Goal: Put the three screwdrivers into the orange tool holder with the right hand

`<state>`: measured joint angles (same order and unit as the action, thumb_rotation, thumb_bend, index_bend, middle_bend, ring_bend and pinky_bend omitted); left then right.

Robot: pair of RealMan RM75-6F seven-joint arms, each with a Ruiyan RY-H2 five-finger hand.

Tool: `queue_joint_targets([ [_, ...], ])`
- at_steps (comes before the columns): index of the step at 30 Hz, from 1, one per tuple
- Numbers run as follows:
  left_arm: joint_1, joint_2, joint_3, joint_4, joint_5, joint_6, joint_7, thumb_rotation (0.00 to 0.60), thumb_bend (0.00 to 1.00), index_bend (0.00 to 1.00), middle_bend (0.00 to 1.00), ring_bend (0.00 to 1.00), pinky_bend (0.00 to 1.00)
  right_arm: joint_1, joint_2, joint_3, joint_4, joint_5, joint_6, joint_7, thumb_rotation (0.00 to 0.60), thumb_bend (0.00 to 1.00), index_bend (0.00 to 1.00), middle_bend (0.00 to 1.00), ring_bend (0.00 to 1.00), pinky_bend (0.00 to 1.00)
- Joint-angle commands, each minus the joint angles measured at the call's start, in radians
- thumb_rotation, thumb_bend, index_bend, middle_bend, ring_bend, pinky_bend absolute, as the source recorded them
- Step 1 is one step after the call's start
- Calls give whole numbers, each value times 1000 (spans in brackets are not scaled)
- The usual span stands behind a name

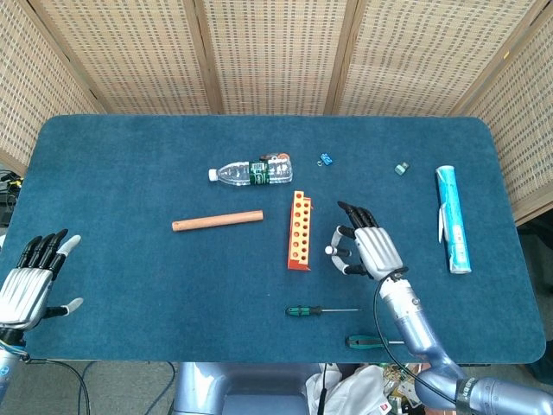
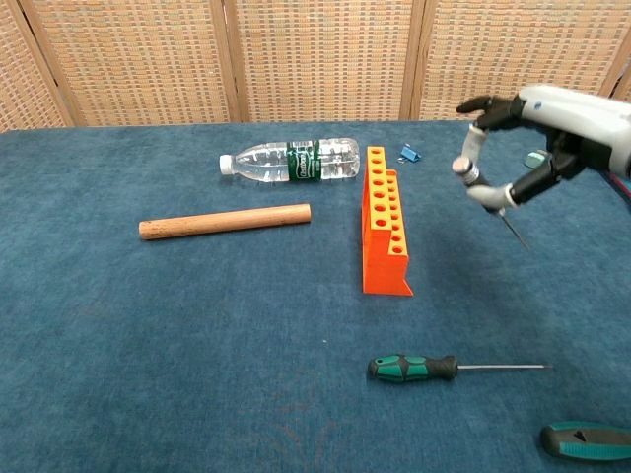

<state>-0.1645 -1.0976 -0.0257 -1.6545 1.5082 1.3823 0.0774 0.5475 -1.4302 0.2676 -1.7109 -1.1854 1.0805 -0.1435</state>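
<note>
Blue fuzzy cloth covered the table (image 1: 130, 156). The orange tool holder (image 1: 299, 231), a plastic block full of round holes, stood mid-table. Just right of it, the right hand (image 2: 513, 148) hung in the air, pinching a thin silver screwdriver (image 2: 493, 202) tilted point-down, which only the chest view showed clearly. The left hand (image 1: 30, 281), seen only from the head view, hung empty with fingers apart. A green-handled screwdriver (image 2: 434, 368) lay flat nearer the front edge, and another green handle (image 2: 587, 440) rested by the front corner.
</note>
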Motion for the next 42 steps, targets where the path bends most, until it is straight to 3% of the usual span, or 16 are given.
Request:
queue_joint_targets([
  [1,-8,0,-2,5,-8,-13,-6,600,0,0,0,0,0,16,37,34,-49,25,5,-17,600,415,617,45,0,0],
  [11,-16,-43,-17,64,22,25,-27,600,0,0,0,0,0,58,75,130,-96,90,-1,47,600,415,628,59,0,0],
  [22,-21,-58,-21,104,39,46,-65,600,0,0,0,0,0,132,97,246,-55,217,-86,186,600,423,632,66,0,0],
  [27,-21,-59,-24,104,31,47,-62,600,0,0,0,0,0,195,92,303,4,329,-160,249,600,429,634,69,0,0],
  [34,-22,-64,-25,103,24,46,-42,600,0,0,0,0,0,301,67,349,115,465,-234,266,600,430,634,70,0,0],
  [42,-25,-69,-26,105,11,37,-29,600,0,0,0,0,0,361,55,341,160,561,-264,250,600,434,634,70,0,0],
])
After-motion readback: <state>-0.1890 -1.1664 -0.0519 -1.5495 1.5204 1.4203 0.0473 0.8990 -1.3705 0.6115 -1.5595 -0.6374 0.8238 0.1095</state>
